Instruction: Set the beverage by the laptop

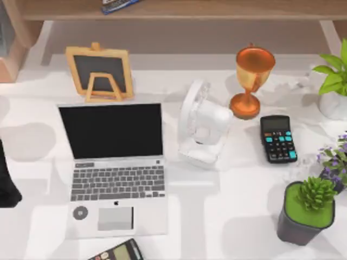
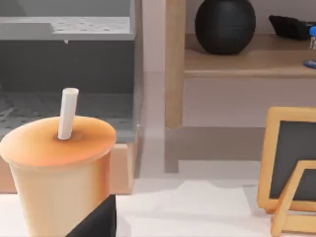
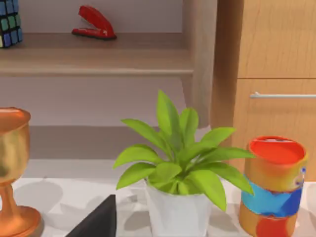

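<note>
The laptop (image 1: 114,168) lies open at about eight o'clock from the table's middle, its black screen toward twelve. At its nine o'clock, a dark piece of the left arm crosses the table edge. In the left wrist view the beverage (image 2: 57,173) stands upright close before that wrist; whether the claw holds it, I cannot tell.

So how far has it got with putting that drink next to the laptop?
Nothing looks finished: the beverage is not yet beside the laptop. In hand: the left arm, at the table's left edge, has the upright cup right at its jaws; whether they grip it I cannot tell. Left: carrying it over and setting it down. The right arm sits idle near a leafy plant.
</note>
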Available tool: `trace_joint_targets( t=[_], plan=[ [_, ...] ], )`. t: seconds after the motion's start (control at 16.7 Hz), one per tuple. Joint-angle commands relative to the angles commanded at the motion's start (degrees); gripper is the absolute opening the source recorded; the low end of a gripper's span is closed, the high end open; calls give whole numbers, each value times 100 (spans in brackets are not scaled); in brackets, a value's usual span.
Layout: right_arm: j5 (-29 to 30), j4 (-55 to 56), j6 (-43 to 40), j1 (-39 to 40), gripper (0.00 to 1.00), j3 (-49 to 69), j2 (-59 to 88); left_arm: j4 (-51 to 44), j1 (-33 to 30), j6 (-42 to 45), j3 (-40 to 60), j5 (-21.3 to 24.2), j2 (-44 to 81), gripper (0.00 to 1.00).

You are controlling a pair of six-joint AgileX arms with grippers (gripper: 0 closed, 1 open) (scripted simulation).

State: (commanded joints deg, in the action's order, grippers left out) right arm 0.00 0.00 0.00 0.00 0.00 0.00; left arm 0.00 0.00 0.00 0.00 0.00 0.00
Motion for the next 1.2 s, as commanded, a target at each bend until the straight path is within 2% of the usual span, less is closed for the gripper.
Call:
trace_joint_targets(
  t=[0.24,0.42,0.66,1.2],
  plan=[
    [0,0,0,0,100,0,0,181,77,1,20,94,184,100],
    [0,0,0,0,100,0,0,881,370,23,80,425,915,100],
    [0,0,0,0,100,0,0,2409,1003,105,192,1089,2713,100],
    [0,0,0,0,100,0,0,6544,2680,351,550,2843,7768,100]
  ],
)
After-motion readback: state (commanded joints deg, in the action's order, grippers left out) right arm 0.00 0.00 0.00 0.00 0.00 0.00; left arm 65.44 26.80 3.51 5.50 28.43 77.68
